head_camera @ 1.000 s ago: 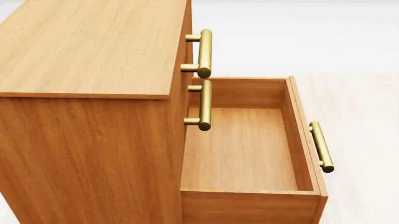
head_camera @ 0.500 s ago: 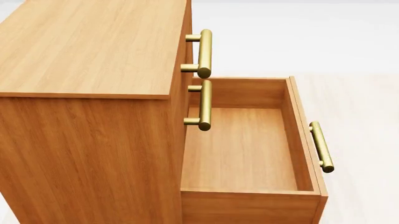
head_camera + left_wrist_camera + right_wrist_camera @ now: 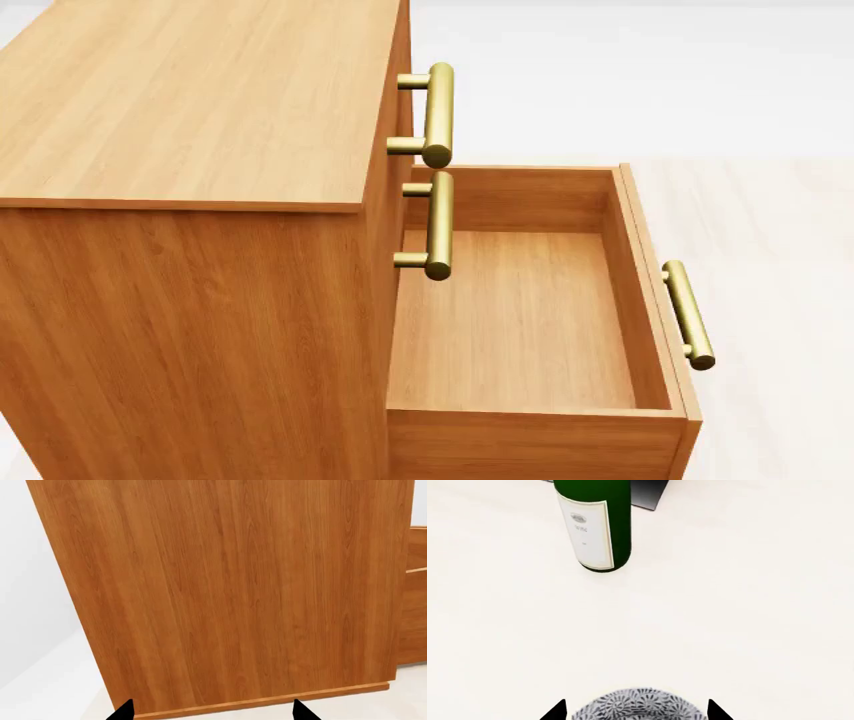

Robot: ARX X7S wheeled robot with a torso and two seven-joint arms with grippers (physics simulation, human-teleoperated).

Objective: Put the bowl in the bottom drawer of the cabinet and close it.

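**Drawer open and bare, bowl under my right fingers**

From the head camera I see the cabinet (image 3: 187,200) at an angle, its bottom drawer (image 3: 527,330) pulled well out, the wooden floor of it bare. Its brass handle (image 3: 689,315) runs along the drawer front, and the two upper handles (image 3: 437,115) sit on shut drawers above. Neither arm shows in this view.

My left wrist camera faces a plain wood-grain side of the cabinet at close range. Only the two dark tips of the left gripper (image 3: 212,712) show, set apart with nothing between them.

My right wrist camera looks onto a pale counter (image 3: 747,605). The bowl (image 3: 637,706) rests there, between the spread tips of the right gripper (image 3: 637,711); whether they touch it I cannot tell. A green bottle (image 3: 594,525) stands well beyond the bowl.
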